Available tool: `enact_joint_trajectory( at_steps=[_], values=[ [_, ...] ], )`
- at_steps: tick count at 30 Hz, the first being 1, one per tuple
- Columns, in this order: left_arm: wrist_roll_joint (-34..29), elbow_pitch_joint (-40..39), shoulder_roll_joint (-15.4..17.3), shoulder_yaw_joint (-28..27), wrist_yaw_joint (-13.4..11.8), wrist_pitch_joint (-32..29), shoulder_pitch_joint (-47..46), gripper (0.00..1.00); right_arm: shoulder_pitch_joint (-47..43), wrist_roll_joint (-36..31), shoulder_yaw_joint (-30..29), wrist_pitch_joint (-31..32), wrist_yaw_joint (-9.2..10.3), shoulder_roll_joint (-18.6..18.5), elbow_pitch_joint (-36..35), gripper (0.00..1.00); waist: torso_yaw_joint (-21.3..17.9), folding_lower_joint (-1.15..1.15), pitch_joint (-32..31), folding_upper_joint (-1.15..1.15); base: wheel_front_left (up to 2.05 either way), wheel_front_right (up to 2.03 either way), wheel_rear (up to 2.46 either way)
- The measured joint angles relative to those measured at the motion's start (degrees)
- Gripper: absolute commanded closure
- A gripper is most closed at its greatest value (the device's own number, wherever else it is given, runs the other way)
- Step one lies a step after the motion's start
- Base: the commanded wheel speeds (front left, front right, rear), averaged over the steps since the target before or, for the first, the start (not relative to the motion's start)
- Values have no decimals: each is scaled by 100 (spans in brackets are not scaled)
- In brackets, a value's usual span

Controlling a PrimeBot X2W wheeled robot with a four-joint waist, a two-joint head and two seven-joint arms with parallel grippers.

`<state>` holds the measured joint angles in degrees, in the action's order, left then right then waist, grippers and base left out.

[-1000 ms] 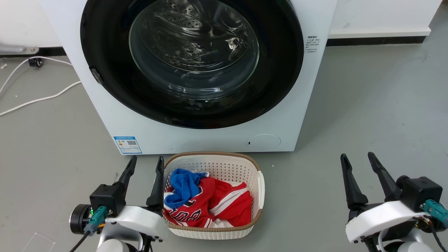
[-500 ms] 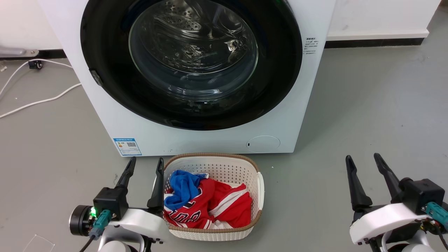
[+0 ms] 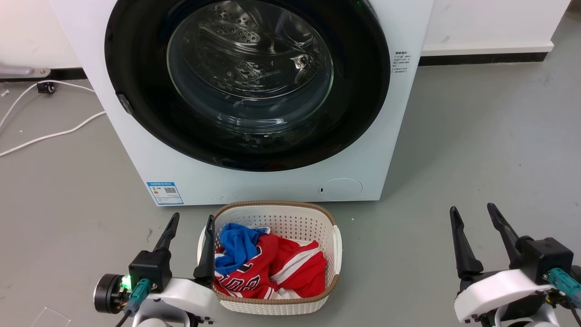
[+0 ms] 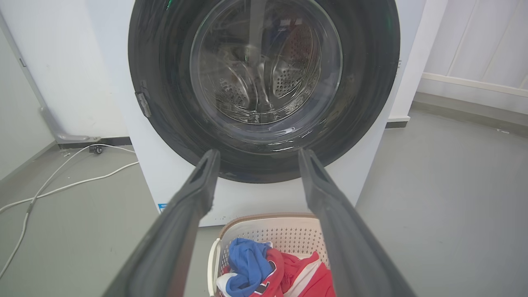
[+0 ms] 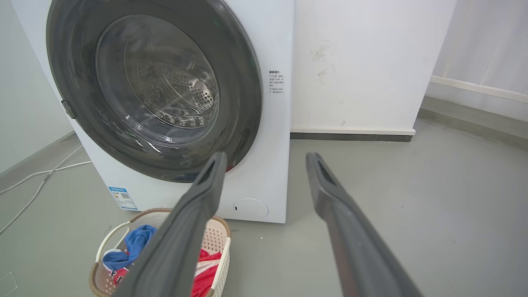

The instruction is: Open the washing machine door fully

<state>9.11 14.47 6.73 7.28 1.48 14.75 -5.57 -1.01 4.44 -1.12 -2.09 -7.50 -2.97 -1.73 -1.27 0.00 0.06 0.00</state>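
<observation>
Door: the washing machine door (image 3: 247, 84) sits closed, flush on the white machine (image 3: 277, 184), straight ahead of both arms.
Left arm: left gripper (image 3: 192, 217) low, fingers spread, holding nothing, just beside the basket (image 3: 281, 221).
Right arm: right gripper (image 3: 472, 207) fingers spread, empty, above grey floor (image 3: 454, 136), well apart from the machine.
Basket: stands just before the machine; red and blue clothes (image 3: 272, 268) inside.

Pretty bare room tbh: smooth grey floor (image 3: 476, 136), plain white wall (image 3: 490, 22) with a dark skirting strip (image 3: 481, 59) along the bottom. White cables (image 3: 54, 134) snake across the floor on the left, near a grey metal bracket (image 3: 22, 71) at the wall's foot. Lighting's soft and even.
</observation>
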Motion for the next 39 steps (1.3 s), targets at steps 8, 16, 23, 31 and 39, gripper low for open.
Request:
enact_joint_trajectory(
  at_steps=[8, 16, 23, 31, 39],
  values=[
    [-33, 70, -44, -71, 11, 16, -14, 0, -13, 15, -12, -40, 0, 0, 47, 0, -1, 0, -6, 0, 0, 0, 0],
    [11, 78, -104, -134, 12, 32, -16, 0, -12, 74, -29, -42, 0, 0, 109, 0, -8, 0, -7, 0, 0, 0, 0],
    [10, 87, -124, -171, 22, 32, -31, 0, -3, 374, -36, -11, 0, 1, 191, 100, -12, 0, 4, 0, 0, 0, 0],
    [-27, 74, -143, -180, 22, 32, -34, 0, 87, 2921, -121, -198, 1, 1, 578, 100, -12, 0, 6, 0, 0, 0, 0],
    [-27, 26, -172, -179, 53, 32, -62, 0, 498, 8112, 232, -600, 1, 9, 1105, 100, 6, 0, 23, 0, 0, 0, 0]
  ],
)
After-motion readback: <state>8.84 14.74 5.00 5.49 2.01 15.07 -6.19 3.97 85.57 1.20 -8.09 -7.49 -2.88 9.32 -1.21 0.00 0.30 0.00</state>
